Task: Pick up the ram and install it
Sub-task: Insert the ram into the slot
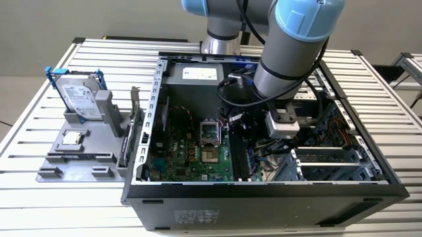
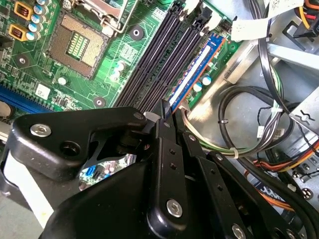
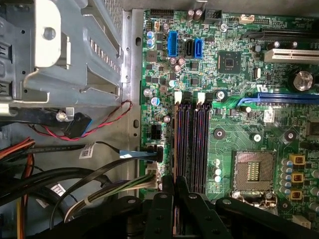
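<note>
Now my gripper (image 2: 167, 112) hangs low over the motherboard (image 2: 75, 74), fingers pressed together on what seems the end of the ram (image 2: 195, 69), which lies along the outermost black slot (image 2: 154, 55) so its edge can seat squarely there.

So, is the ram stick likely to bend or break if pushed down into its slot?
Probably stiff: the ram is a thin flat board standing on edge beside the black slots. Likely fragile under sideways force, being so thin. Probably light too.
</note>
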You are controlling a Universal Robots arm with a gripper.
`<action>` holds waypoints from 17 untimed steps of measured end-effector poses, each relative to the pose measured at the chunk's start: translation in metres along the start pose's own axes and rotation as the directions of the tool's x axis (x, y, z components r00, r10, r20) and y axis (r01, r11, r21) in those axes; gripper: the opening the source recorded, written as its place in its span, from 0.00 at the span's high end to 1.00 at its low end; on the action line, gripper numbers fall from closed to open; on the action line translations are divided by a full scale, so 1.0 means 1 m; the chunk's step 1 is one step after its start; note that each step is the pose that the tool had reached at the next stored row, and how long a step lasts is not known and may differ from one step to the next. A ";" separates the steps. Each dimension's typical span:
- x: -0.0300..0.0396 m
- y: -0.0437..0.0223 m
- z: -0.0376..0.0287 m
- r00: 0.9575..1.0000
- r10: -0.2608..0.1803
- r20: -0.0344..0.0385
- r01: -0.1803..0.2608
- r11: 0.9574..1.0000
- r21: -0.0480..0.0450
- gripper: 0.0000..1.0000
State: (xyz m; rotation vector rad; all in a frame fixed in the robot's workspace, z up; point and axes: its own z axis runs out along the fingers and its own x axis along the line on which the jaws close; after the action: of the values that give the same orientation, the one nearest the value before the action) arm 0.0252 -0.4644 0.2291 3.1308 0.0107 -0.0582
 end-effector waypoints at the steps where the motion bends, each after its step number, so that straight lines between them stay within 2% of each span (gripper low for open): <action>1: 0.0000 0.0000 0.0002 1.000 -0.002 0.000 0.002 1.000 0.000 1.00; 17: 0.0002 -0.0001 0.0060 1.000 -0.009 0.000 0.009 1.000 -0.002 1.00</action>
State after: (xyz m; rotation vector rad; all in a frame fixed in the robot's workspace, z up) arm 0.0251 -0.4644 0.2231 3.1286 0.0243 -0.0583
